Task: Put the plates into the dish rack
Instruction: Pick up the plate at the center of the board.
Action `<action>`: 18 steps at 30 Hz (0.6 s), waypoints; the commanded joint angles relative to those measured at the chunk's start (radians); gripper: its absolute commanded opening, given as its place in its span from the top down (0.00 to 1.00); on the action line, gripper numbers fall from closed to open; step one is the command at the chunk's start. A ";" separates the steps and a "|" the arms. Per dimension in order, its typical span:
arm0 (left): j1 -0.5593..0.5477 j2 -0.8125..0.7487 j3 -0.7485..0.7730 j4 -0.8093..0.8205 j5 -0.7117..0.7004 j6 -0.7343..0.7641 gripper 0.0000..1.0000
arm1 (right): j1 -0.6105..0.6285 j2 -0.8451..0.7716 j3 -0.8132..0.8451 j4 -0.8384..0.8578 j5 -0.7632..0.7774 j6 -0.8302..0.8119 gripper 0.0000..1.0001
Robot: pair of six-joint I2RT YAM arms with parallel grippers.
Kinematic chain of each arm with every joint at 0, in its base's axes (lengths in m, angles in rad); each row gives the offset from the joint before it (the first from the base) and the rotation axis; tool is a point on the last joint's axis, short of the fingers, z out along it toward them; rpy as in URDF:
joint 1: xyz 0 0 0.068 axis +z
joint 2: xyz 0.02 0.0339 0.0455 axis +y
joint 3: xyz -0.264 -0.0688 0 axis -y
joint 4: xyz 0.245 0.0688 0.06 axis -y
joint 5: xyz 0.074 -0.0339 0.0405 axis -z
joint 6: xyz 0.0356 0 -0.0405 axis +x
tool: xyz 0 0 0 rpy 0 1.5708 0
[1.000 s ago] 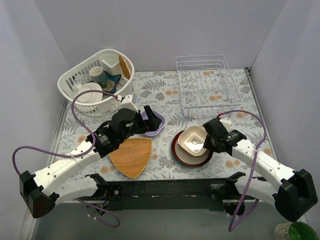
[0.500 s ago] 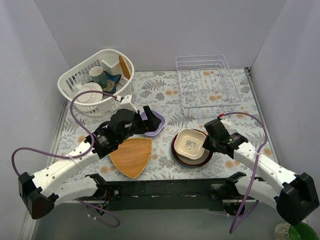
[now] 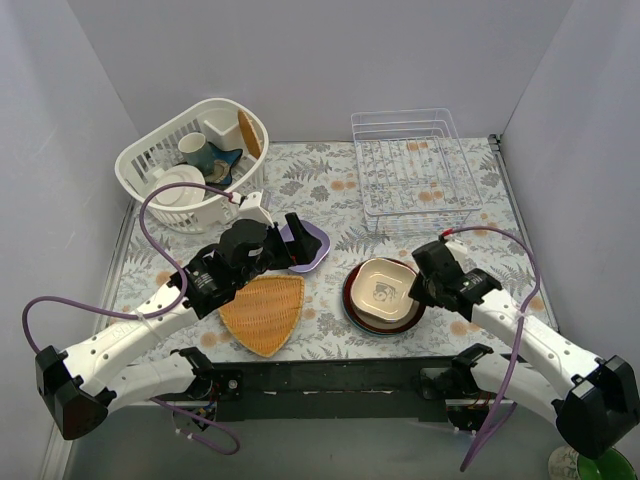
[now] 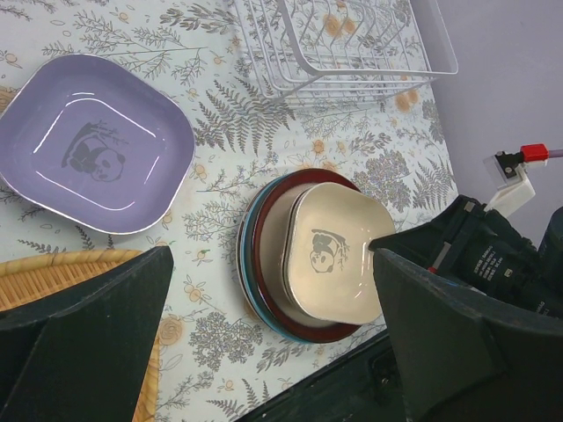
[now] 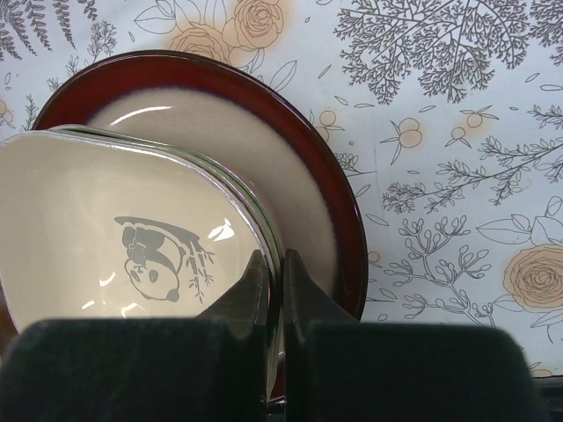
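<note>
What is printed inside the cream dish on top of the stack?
A grey panda on a branch; the cream dish shows it best in the right wrist view.

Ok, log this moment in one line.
phase: grasp | right jaws: shut on rim of cream dish, topmost over dark red-brown plate | left jaws: open, empty, by lilac dish | dish rack: no plates yet
</note>
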 commanded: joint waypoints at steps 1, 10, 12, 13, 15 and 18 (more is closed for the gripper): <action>0.003 -0.014 -0.001 -0.007 -0.004 0.001 0.02 | -0.004 -0.024 0.060 -0.028 0.043 0.005 0.99; 0.003 -0.020 0.010 -0.016 -0.018 0.001 0.02 | -0.009 0.004 0.155 -0.009 0.039 -0.027 0.99; 0.003 -0.020 0.013 -0.016 -0.021 0.001 0.02 | -0.009 0.016 0.164 0.002 0.036 -0.034 0.99; 0.003 -0.023 0.013 -0.021 -0.025 0.000 0.02 | -0.010 0.020 0.175 0.002 0.034 -0.036 0.99; 0.003 -0.026 0.015 -0.024 -0.028 0.000 0.02 | -0.010 0.028 0.181 0.016 0.027 -0.042 0.99; 0.003 -0.031 0.013 -0.026 -0.031 0.000 0.02 | -0.010 0.039 0.192 0.053 0.011 -0.054 0.99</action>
